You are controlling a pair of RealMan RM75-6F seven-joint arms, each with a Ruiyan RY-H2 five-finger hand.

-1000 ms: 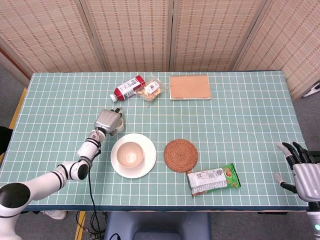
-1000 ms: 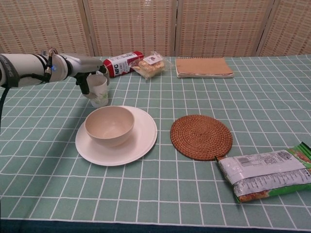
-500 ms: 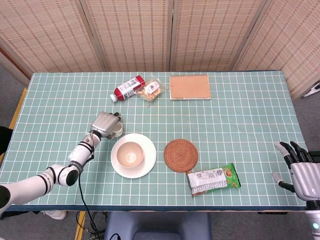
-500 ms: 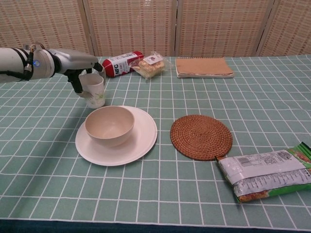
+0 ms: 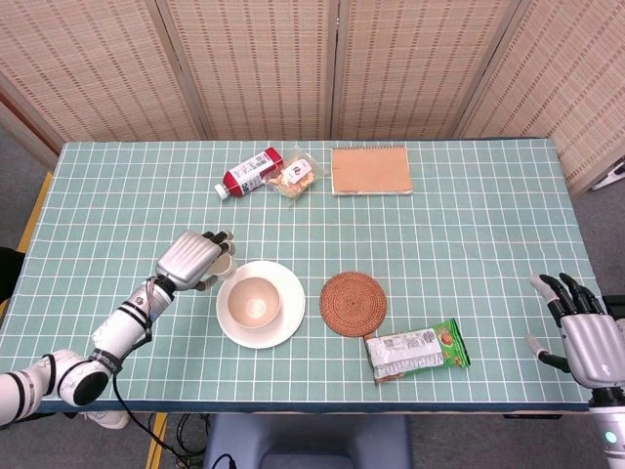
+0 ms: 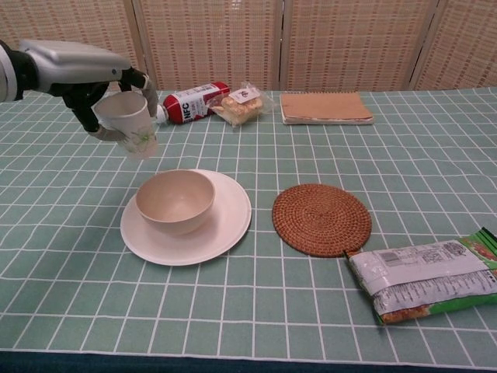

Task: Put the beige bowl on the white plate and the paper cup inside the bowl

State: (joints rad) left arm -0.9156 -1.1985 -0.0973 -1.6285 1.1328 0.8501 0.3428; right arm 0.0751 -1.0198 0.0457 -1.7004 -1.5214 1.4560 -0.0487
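Note:
The beige bowl (image 5: 255, 300) (image 6: 175, 200) stands on the white plate (image 5: 286, 322) (image 6: 229, 225), left of the table's middle. My left hand (image 5: 188, 260) (image 6: 78, 70) grips the white paper cup (image 6: 129, 122) (image 5: 224, 266) and holds it in the air, slightly tilted, just left of and above the bowl. In the head view the hand hides most of the cup. My right hand (image 5: 579, 331) hangs at the table's front right corner, fingers apart and holding nothing.
A round woven coaster (image 5: 354, 303) (image 6: 321, 218) lies right of the plate, with a green snack packet (image 5: 417, 351) (image 6: 423, 278) in front of it. At the back lie a red bottle (image 5: 248, 173) (image 6: 190, 102), a wrapped pastry (image 5: 295, 177) (image 6: 240, 106) and a brown notebook (image 5: 370, 170) (image 6: 324, 107).
My left hand has lifted the paper cup off the table and drawn it up and towards the robot. The bowl, plate and right hand have stayed put.

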